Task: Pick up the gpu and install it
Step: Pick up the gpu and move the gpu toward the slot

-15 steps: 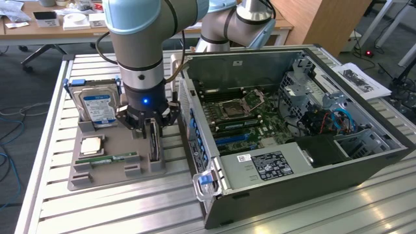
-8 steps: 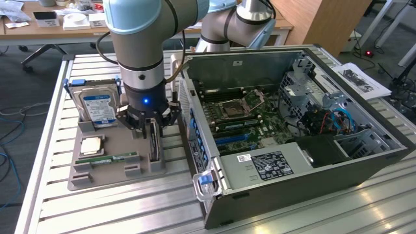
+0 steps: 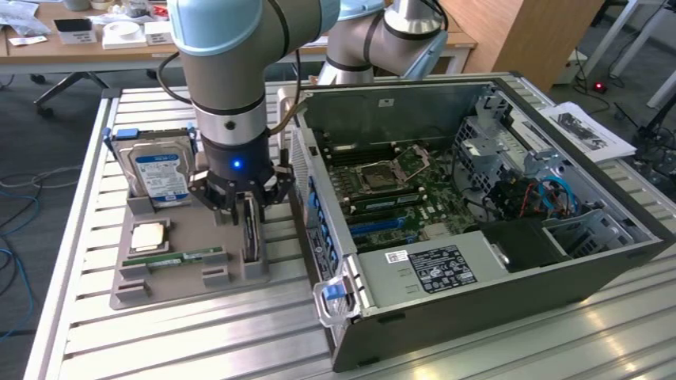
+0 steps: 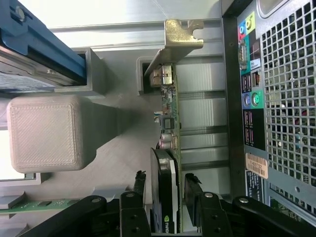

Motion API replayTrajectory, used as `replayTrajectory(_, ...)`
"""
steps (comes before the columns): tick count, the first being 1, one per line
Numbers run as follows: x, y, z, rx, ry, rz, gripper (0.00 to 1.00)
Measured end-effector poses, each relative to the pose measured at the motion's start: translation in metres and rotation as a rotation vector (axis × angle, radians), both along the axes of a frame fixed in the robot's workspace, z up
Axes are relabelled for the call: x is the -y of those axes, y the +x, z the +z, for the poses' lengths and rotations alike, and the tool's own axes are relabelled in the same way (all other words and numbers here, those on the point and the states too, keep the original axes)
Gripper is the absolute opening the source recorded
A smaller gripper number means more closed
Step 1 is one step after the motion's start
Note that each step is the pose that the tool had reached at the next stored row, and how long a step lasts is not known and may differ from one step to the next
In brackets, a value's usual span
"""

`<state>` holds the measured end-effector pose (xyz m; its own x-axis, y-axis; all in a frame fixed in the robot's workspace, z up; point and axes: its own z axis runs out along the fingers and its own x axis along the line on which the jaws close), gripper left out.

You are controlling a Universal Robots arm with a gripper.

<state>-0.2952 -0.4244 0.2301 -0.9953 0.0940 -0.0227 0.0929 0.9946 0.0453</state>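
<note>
The case (image 3: 507, 273) sits just beside the tray (image 3: 169, 291); the arm (image 3: 227, 71) hides the tray's far edge in the exterior view; the gpu (image 4: 168, 129) stands on edge in the tray's slot nearest the case, its cooler end partly hidden behind the gripper (image 4: 166, 179); spread fingers (image 4: 193, 186) straddle that end, one each face, contact hard to judge.

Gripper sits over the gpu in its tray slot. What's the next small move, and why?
Probably close the fingers on the gpu. The gripper straddles the upright card in the grey tray, one finger each side, a slight gap showing at both, so nothing is gripped yet.
</note>
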Motion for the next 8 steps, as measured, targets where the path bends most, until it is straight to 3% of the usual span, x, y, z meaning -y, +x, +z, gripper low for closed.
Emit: replayTrajectory(8, 0.0, -0.0001, 0.0, 0.0, 0.0, -0.004, 0.45)
